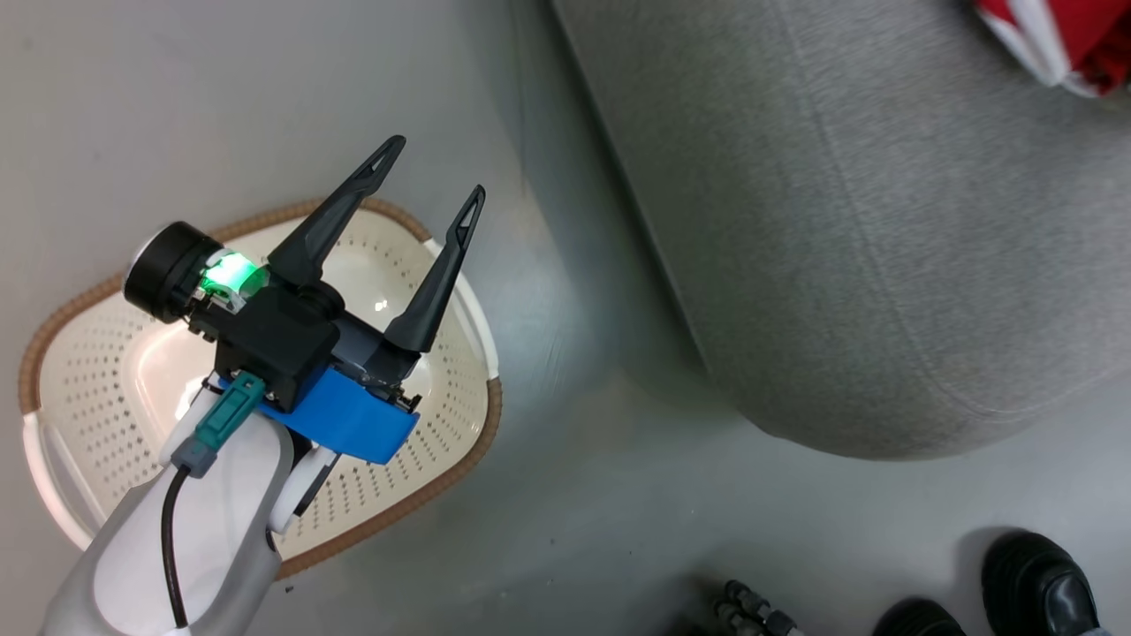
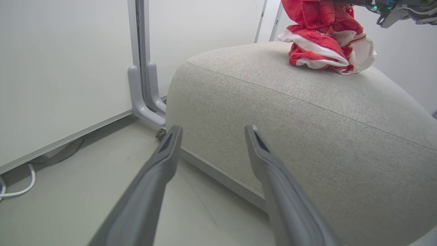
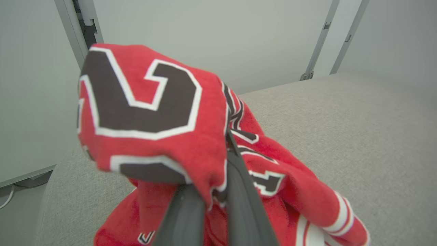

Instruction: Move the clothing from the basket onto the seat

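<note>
The red clothing (image 3: 143,102), with white trim and black numerals, hangs bunched over my right gripper (image 3: 213,198), which is shut on it just above the light-grey seat (image 3: 341,136). In the left wrist view the clothing (image 2: 324,44) has its lower folds resting on top of the seat (image 2: 290,136), under part of my right arm (image 2: 392,10). A red corner of the clothing (image 1: 1069,35) shows on the seat (image 1: 839,221) at the top right. My left gripper (image 1: 438,166) is open and holds nothing above the cream basket (image 1: 88,389), whose visible inside is bare. Its fingers (image 2: 170,150) point at the seat's side.
A person's black shoes (image 1: 1043,574) stand on the grey floor at the lower right, close to the seat's rounded corner. A white wall panel with a grey post foot (image 2: 146,102) stands beside the seat, and a white cable (image 2: 20,188) lies on the floor along it.
</note>
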Robot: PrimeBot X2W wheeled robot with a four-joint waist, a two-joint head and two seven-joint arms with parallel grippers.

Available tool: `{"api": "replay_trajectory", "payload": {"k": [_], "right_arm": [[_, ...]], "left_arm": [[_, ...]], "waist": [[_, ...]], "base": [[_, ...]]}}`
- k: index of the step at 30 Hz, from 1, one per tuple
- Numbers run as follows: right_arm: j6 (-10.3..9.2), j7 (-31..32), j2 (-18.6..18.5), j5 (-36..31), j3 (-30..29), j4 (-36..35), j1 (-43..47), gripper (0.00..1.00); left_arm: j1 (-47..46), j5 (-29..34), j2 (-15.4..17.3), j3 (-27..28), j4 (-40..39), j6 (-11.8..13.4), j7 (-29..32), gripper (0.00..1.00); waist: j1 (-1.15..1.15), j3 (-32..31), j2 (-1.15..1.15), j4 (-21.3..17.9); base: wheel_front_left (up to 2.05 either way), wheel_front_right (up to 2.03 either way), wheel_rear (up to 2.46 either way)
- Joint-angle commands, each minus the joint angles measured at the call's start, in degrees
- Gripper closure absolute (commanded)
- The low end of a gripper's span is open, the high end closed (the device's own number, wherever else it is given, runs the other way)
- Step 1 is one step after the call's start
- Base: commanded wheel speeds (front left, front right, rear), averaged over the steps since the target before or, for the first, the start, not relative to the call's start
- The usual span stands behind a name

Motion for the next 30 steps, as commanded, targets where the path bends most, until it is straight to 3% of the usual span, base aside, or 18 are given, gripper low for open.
{"api": "replay_trajectory", "payload": {"k": [1, 13, 14, 15, 16, 17, 18, 30], "right_arm": [[0.01, -0.26, 0.44, -0.57, -0.46, 0.36, 0.38, 1.00], [0.01, -0.28, 3.88, -6.65, -6.51, 0.66, 1.91, 1.00], [0.01, -0.28, 4.13, -6.98, -6.64, 0.66, 2.02, 0.87], [0.01, -0.28, 4.24, -7.24, -6.77, 0.68, 2.11, 0.61], [0.01, -0.29, 4.23, -7.56, -6.89, 0.69, 2.19, 0.27], [0.01, -0.29, 4.20, -7.73, -7.03, 0.70, 2.29, 0.07], [0.01, -0.29, 4.21, -7.84, -7.15, 0.68, 2.39, 0.00], [0.01, -0.29, 4.31, -8.92, -6.57, 1.30, 3.10, 0.00]], "left_arm": [[-1.22, 0.27, 0.35, -0.01, -0.42, 0.02, -0.04, 0.00], [-1.47, 0.43, 0.21, -0.37, -0.47, 0.76, -1.01, 0.00], [-1.52, 0.42, 0.15, -0.45, -0.34, 0.72, -1.11, 0.00], [-1.58, 0.40, 0.08, -0.53, -0.22, 0.70, -1.17, 0.00], [-1.64, 0.44, -0.01, -0.66, -0.09, 0.69, -1.29, 0.00], [-1.65, 0.40, -0.07, -0.76, 0.05, 0.66, -1.42, 0.00], [-1.64, 0.32, -0.12, -0.88, 0.14, 0.63, -1.44, 0.00], [-1.80, -0.56, -0.90, -1.43, 1.84, 0.67, -2.24, 0.00]], "waist": [[-0.02, 2.53, 0.00, 1.28], [-0.02, 3.06, 0.00, 2.12], [-0.02, 2.86, 0.00, 2.16], [-0.02, 2.67, 0.00, 2.20], [-0.02, 2.49, 0.00, 2.26], [-0.02, 2.32, 0.00, 2.32], [-0.02, 2.17, 0.00, 2.37], [-0.02, 0.46, 0.00, 2.98]], "base": [[0.00, 0.00, 0.00], [0.00, 0.00, 0.00], [0.00, 0.00, 0.00], [0.00, 0.00, 0.00], [0.00, 0.00, 0.00], [0.00, 0.00, 0.00], [0.00, 0.00, 0.00], [0.00, 0.00, 0.00]]}}
